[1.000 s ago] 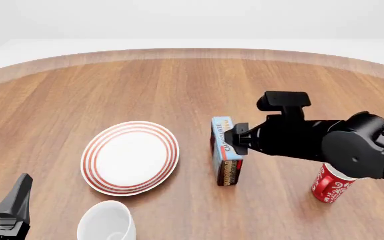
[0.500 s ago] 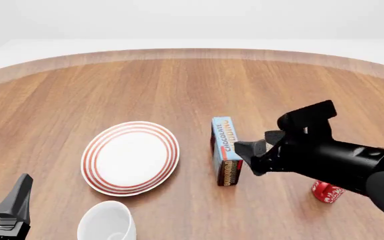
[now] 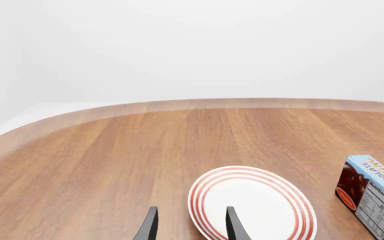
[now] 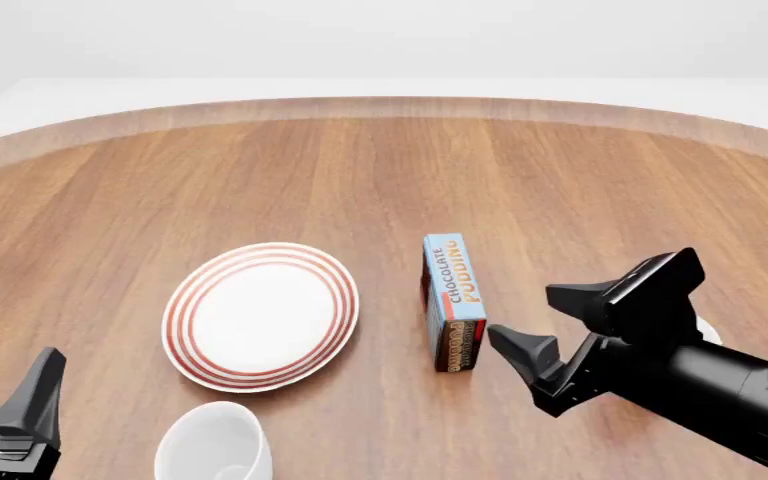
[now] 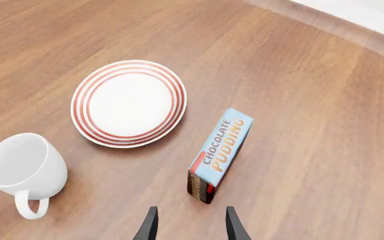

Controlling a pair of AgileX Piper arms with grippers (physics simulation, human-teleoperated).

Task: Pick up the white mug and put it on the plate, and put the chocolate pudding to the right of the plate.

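Observation:
The white mug (image 4: 213,445) stands upright at the near edge, in front of the plate (image 4: 261,315); its handle shows in the right wrist view, on the mug (image 5: 25,170). The chocolate pudding (image 4: 454,300) rests on a long narrow side, just right of the plate, blue face up. My right gripper (image 4: 523,314) hangs open to the box's right, nothing between its fingers, clear of the box. In the right wrist view, the gripper (image 5: 189,227) points at the pudding (image 5: 222,152) and plate (image 5: 128,102). My left gripper (image 4: 4,370) is open at the near left corner.
The left wrist view shows the open left gripper (image 3: 190,227), the plate (image 3: 252,205) and the pudding (image 3: 372,192). The wooden table's curved far edge (image 4: 384,105) runs across the back. A small white sliver (image 4: 704,330) peeks out behind the right arm.
The right gripper left the pudding box, opened, and drew back toward the near right. The box stayed put. The red mug has gone behind the right arm. The left arm is still.

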